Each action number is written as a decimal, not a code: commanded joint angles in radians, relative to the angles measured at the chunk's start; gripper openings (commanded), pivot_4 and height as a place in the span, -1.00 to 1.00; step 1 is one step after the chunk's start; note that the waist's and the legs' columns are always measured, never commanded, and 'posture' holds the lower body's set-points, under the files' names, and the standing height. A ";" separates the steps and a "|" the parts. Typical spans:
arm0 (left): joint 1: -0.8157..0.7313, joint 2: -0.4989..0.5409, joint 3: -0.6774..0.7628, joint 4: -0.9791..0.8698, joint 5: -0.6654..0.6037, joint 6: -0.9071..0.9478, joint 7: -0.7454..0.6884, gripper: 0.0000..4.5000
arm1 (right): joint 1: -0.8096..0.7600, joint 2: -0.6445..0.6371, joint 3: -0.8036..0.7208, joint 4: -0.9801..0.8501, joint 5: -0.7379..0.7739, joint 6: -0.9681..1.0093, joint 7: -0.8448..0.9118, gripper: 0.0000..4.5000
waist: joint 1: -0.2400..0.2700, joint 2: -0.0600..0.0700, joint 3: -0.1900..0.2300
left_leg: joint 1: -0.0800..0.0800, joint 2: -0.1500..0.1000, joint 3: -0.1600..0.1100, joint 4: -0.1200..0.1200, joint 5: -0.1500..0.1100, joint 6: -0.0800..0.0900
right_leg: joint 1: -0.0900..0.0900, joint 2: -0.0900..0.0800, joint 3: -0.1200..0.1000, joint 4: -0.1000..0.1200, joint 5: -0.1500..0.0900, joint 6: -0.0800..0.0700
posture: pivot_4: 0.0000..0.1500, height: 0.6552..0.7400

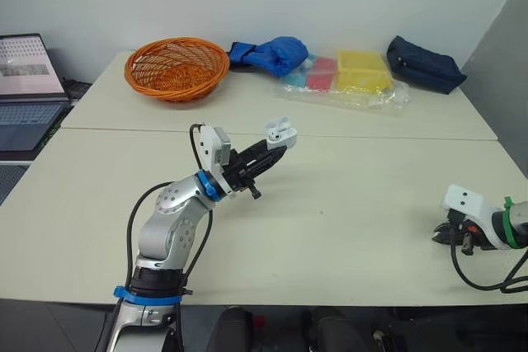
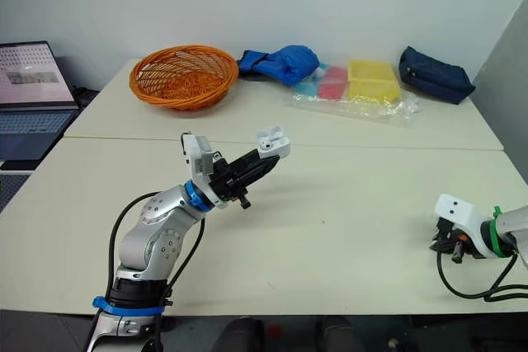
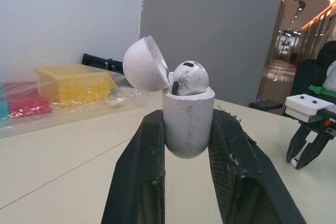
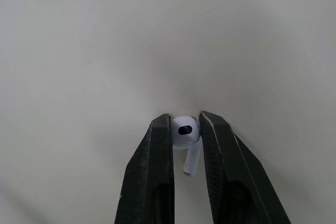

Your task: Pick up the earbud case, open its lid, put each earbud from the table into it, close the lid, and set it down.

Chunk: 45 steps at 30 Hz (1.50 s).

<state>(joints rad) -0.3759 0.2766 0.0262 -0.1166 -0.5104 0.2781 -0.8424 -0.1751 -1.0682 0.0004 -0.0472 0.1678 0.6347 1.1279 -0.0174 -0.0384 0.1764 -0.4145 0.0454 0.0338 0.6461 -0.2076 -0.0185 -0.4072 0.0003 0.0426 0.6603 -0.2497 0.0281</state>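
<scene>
My left gripper [image 1: 276, 143] is shut on the white earbud case [image 3: 187, 121] and holds it above the middle of the table. The case's lid [image 3: 145, 63] stands open, and one white earbud [image 3: 188, 78] sits in the case. At the table's right front, my right gripper [image 4: 186, 129] points down at the tabletop, its two black fingers shut on a second white earbud [image 4: 185, 132], whose stem points back between them. That right gripper [image 1: 446, 233] also appears low on the table in the left eye view.
An orange wicker basket [image 1: 176, 67] stands at the back left. A blue cloth bundle [image 1: 271, 54], a clear bag with red and yellow boxes [image 1: 346, 77] and a dark blue pouch [image 1: 425, 63] line the back edge. A laptop [image 1: 29, 88] sits off the table's left.
</scene>
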 commanded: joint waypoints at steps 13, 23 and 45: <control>-0.100 -0.049 -0.028 0.046 -0.012 -0.061 -0.033 -0.66 | -0.441 0.734 -0.203 -0.588 0.473 0.276 -0.701 -0.83 | 0.000 0.003 0.002 | -0.008 0.001 -0.002 -0.002 0.000 -0.001 | -0.006 0.002 -0.002 0.002 0.001 0.000 | 1.00 1.00; -0.112 -0.055 -0.046 0.050 -0.018 -0.060 -0.064 -0.66 | -0.408 0.776 -0.056 -0.521 0.386 0.131 -0.744 -0.83 | -0.008 0.003 0.002 | -0.008 0.001 -0.001 -0.002 0.000 0.000 | -0.007 0.002 -0.003 0.003 0.001 0.001 | 1.00 1.00; -0.124 -0.065 -0.038 0.049 -0.020 -0.067 -0.081 -0.66 | -0.342 0.711 -0.016 -0.517 0.404 0.131 -0.725 -0.50 | -0.011 0.003 0.002 | -0.008 0.002 -0.002 -0.002 0.000 0.000 | -0.008 0.003 -0.002 0.003 0.001 0.001 | 1.00 1.00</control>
<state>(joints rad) -0.4796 0.2184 -0.0172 -0.0277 -0.5092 0.2317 -0.9241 -0.5201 -0.3486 -0.0130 -0.5459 0.5707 0.7768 0.3956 -0.0287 -0.0350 0.1780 -0.4226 0.0470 0.0320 0.6442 -0.2075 -0.0188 -0.4156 0.0032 0.0407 0.6629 -0.2488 0.0290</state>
